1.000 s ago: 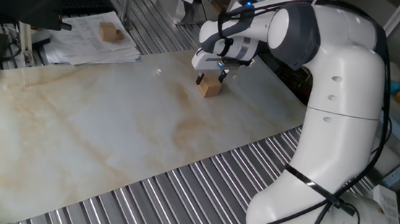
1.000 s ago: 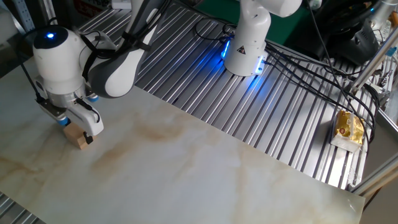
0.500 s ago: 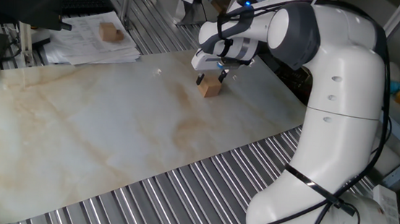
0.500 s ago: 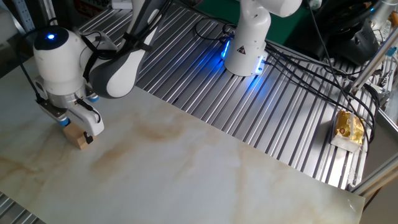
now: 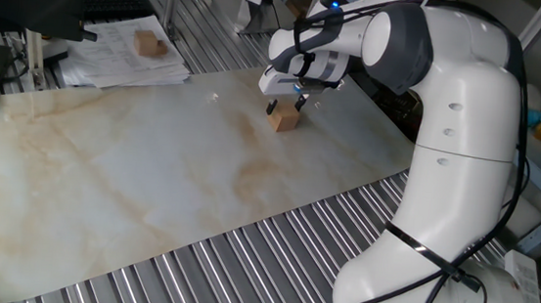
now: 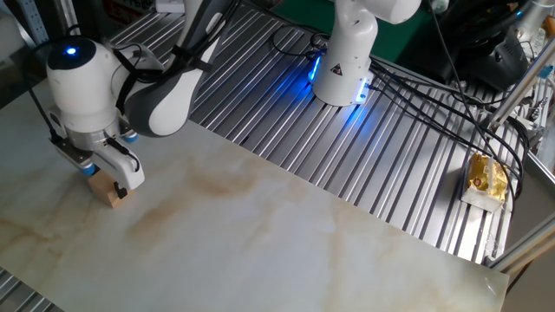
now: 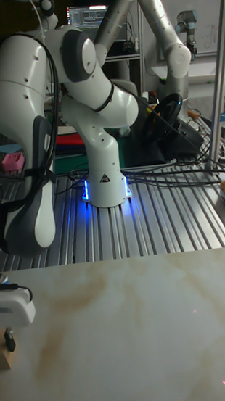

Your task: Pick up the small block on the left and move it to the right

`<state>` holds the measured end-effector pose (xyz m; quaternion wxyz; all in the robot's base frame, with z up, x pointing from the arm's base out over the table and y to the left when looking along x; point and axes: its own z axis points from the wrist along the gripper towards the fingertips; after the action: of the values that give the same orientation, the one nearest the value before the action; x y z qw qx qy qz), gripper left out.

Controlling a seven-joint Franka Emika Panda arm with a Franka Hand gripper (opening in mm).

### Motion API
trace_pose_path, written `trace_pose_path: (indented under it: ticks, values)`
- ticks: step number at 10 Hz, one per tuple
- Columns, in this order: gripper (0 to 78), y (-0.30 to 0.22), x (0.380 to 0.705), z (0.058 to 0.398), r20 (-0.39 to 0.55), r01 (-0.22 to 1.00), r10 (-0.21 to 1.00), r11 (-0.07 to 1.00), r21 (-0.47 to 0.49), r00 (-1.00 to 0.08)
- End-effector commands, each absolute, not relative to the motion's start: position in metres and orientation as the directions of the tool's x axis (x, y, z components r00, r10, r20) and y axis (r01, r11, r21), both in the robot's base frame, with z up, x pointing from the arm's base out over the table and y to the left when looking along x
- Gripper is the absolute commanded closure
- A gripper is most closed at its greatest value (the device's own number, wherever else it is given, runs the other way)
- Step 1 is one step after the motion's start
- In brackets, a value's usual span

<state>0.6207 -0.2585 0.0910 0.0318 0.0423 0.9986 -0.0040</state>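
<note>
Block task, lift pending | arm (image 5: 450, 118): no shift across the last second | table (image 5: 101, 176): unchanged | gripper (image 5: 286, 105): fingers straddling the block, closure cannot be told | small block (image 5: 284, 119): on table, upper centre.

The white arm is reaching out low over the counter (image 5: 150, 180), its wrist bending straight down. The tool (image 5: 286, 103) is pointing downward with its dark fingers (image 6: 124, 191) standing parted and their tips sitting close to the surface.
</note>
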Motion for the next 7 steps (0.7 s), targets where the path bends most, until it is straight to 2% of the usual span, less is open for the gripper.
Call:
trace_pose_path:
  ticks: [1, 6, 7]
  values:
    - [76.4, -0.259, 0.622, 0.093, -0.068, 0.094, 0.093, 0.996, -0.006, -0.993]
    - [76.4, -0.259, 0.622, 0.093, -0.068, 0.094, 0.093, 0.996, -0.006, -0.993]
    - [76.4, -0.262, 0.622, 0.109, -0.063, 0.09, 0.089, 0.996, -0.009, -0.994]
